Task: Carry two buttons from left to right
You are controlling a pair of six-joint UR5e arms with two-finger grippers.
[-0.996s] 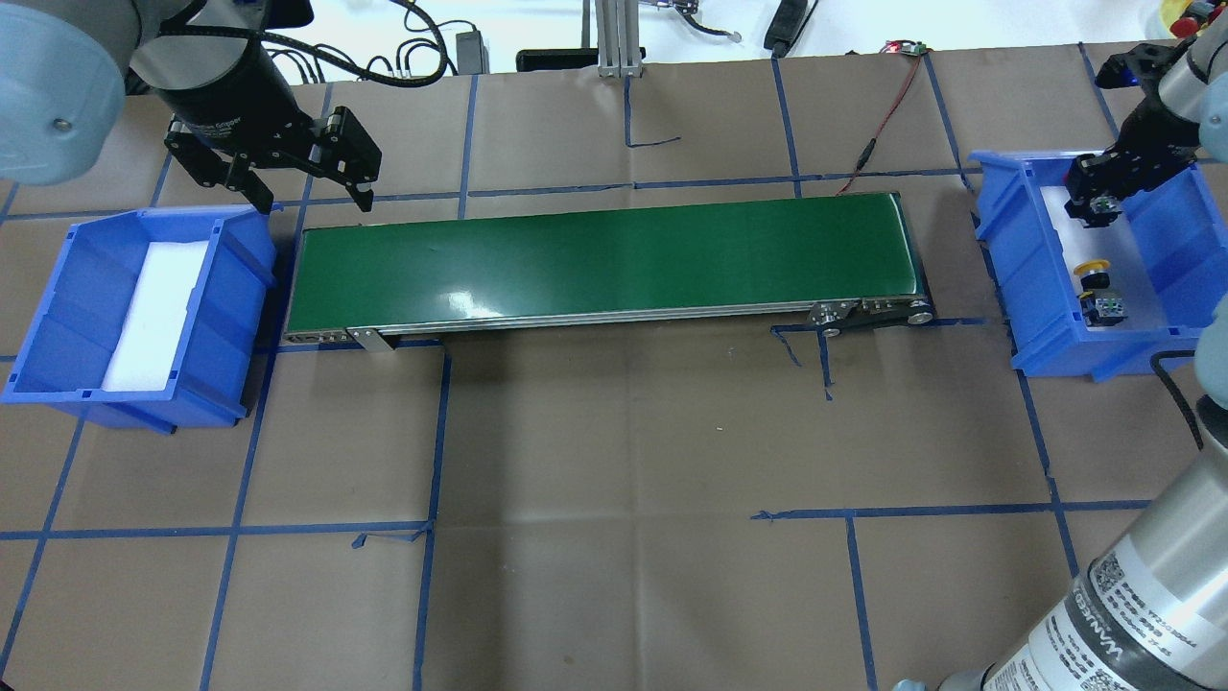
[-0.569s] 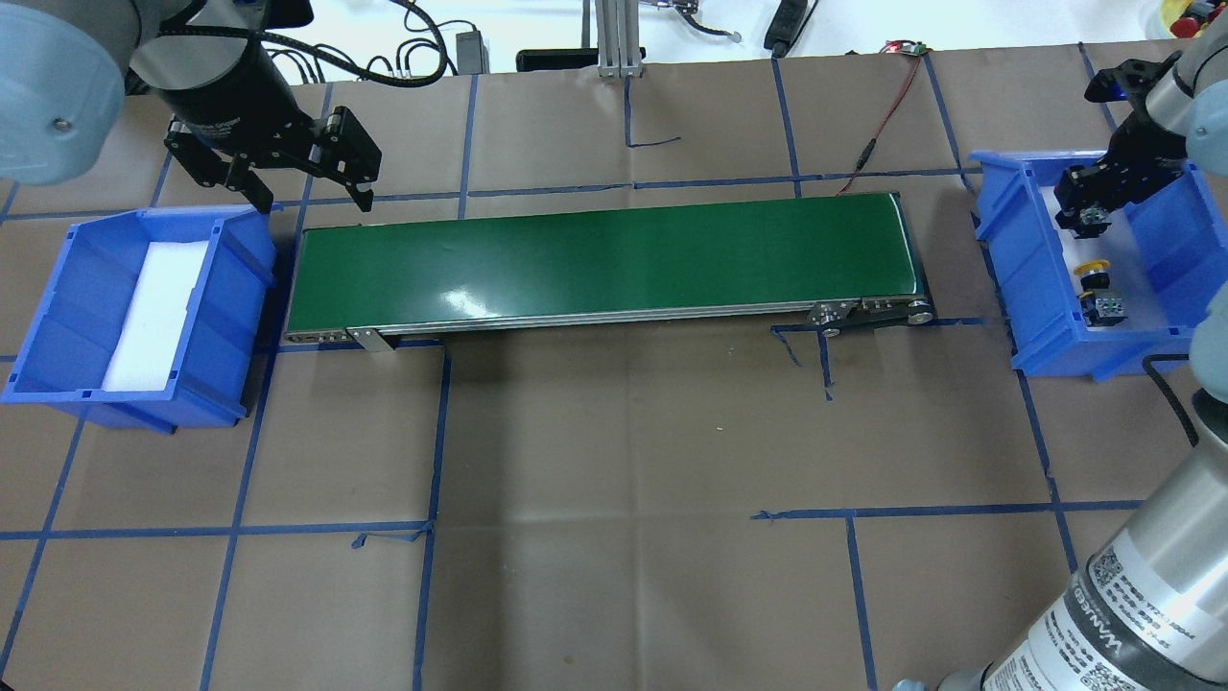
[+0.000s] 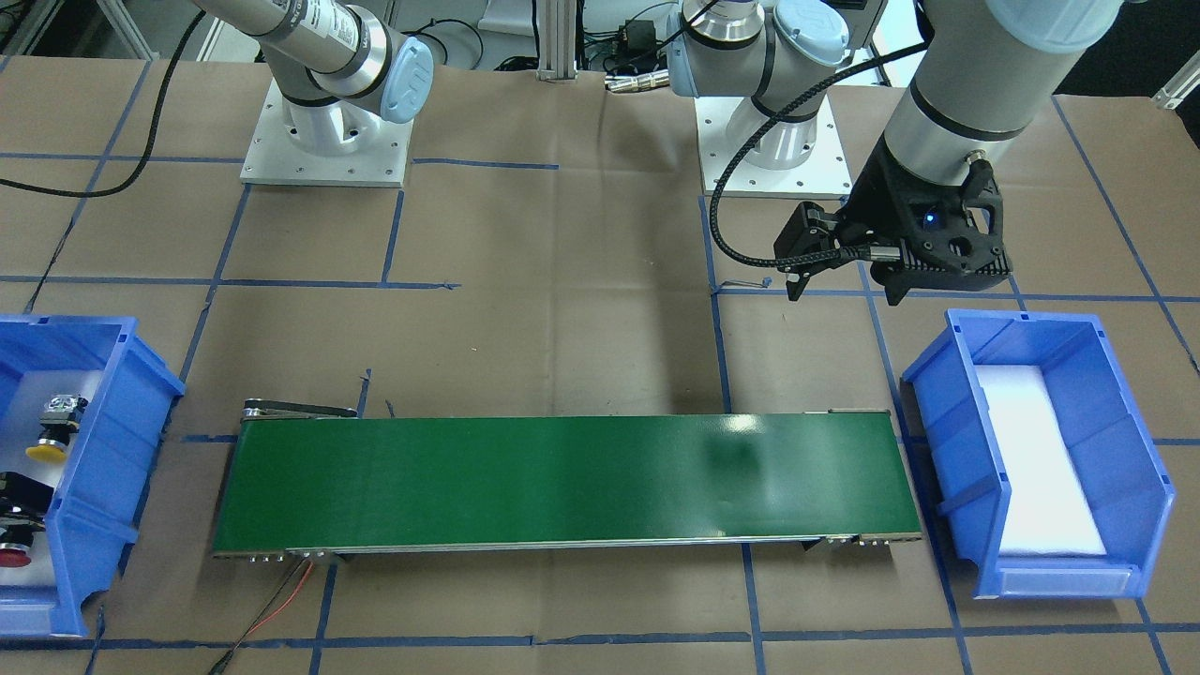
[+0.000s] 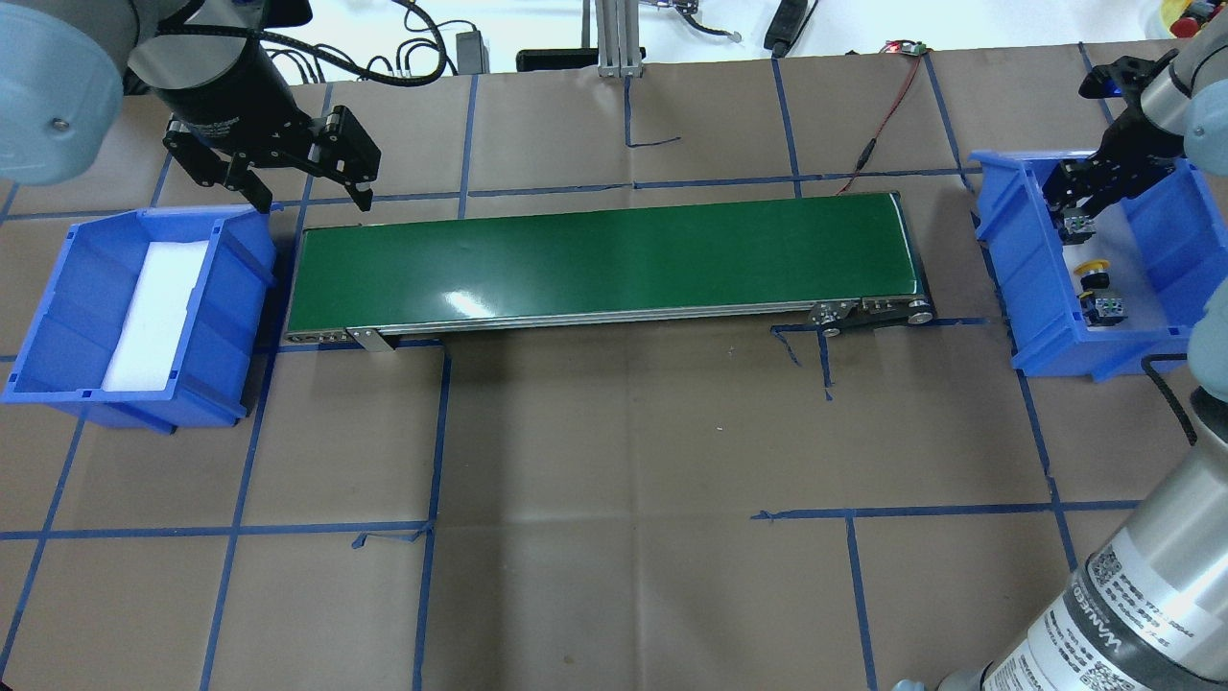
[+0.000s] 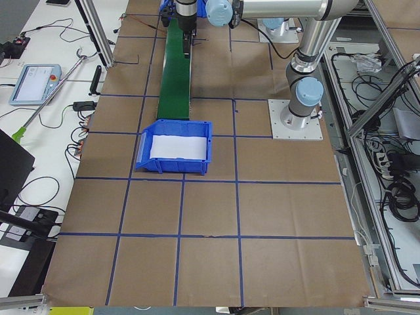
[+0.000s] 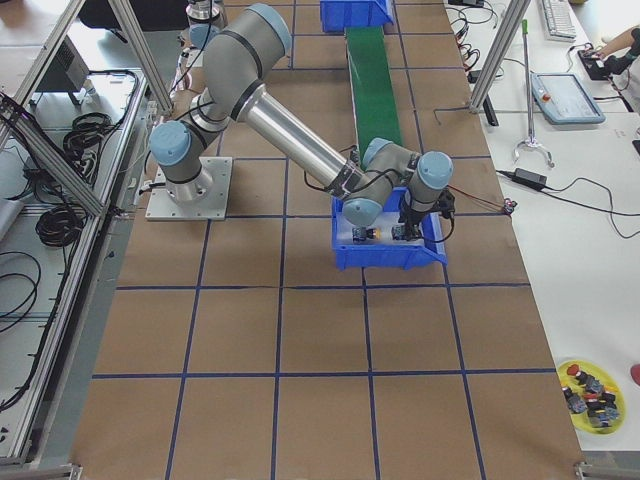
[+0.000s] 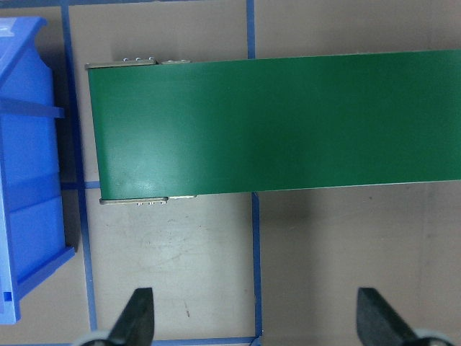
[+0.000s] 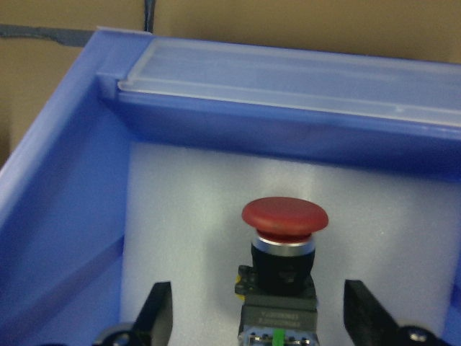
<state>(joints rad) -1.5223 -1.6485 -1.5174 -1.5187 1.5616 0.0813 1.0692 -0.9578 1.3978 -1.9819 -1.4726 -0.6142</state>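
The right tool is lowered into the blue plastic bin at the right end of the paper-covered surface, with its jaws spread wide and nothing gripped. In the wrist view its black fingers are seen on either side of the red-capped push-button, apart from it. That button is set on the bin's white foam lining, its round cap turned towards the end wall with the clear strip. The yellow-capped push-button is found in the same bin, just beside the red one and nearer the robot.

The left tool is held open high over the surface, near the left end of the long green conveyor belt. A second blue plastic bin, lined with white foam, is placed just beside that end of the belt.
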